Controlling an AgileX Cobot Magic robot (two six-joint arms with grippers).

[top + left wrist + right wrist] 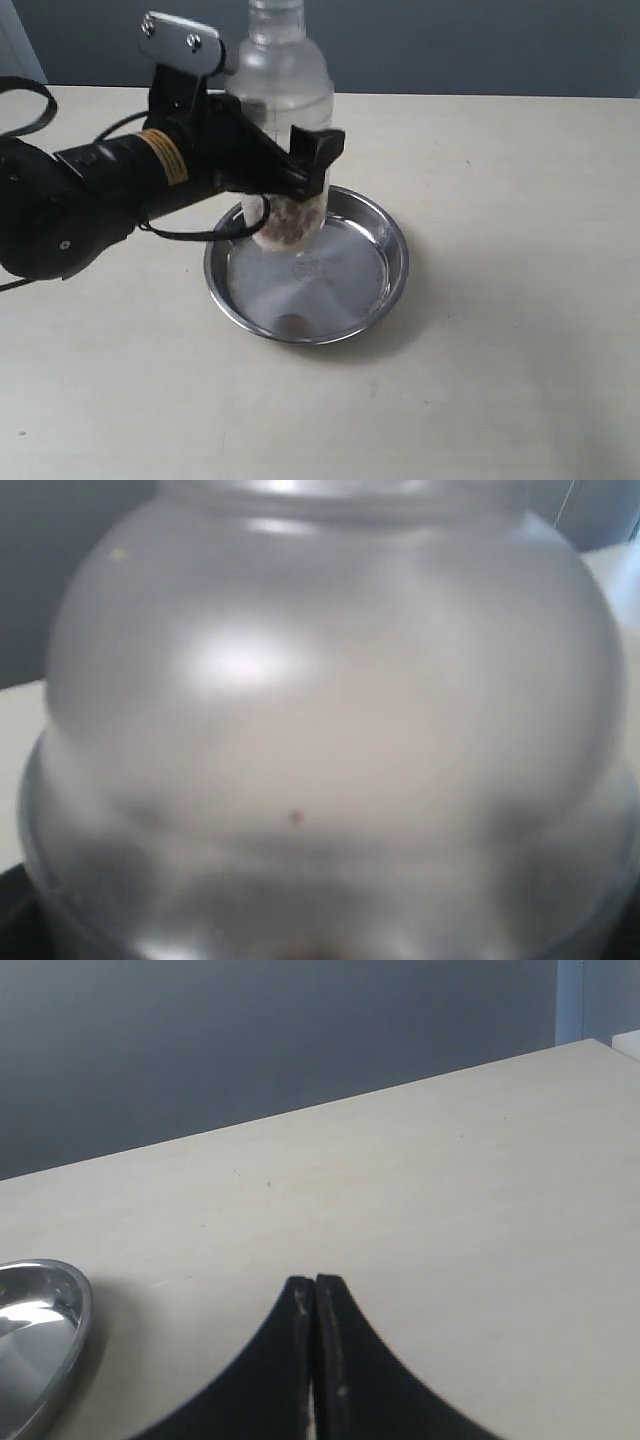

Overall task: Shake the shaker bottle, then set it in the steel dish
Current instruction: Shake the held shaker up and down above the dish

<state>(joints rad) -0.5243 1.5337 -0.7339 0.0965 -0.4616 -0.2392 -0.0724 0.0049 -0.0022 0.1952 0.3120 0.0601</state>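
The shaker bottle (283, 80), frosted clear plastic with brown and white grains at its base, is held upright over the back left part of the steel dish (385, 290). Its base is in the air, well above the dish. My left gripper (285, 165) comes in from the left and is shut on the bottle's body, with one black finger (316, 148) across the front. In the left wrist view the bottle's domed shoulder (320, 730) fills the picture and hides the fingers. My right gripper (315, 1285) is shut and empty, well above bare table to the right of the dish.
The pale wooden table (500, 200) spreads out on all sides of the dish. A black cable (30, 100) loops off the left arm at the far left. A grey wall stands behind the table's back edge.
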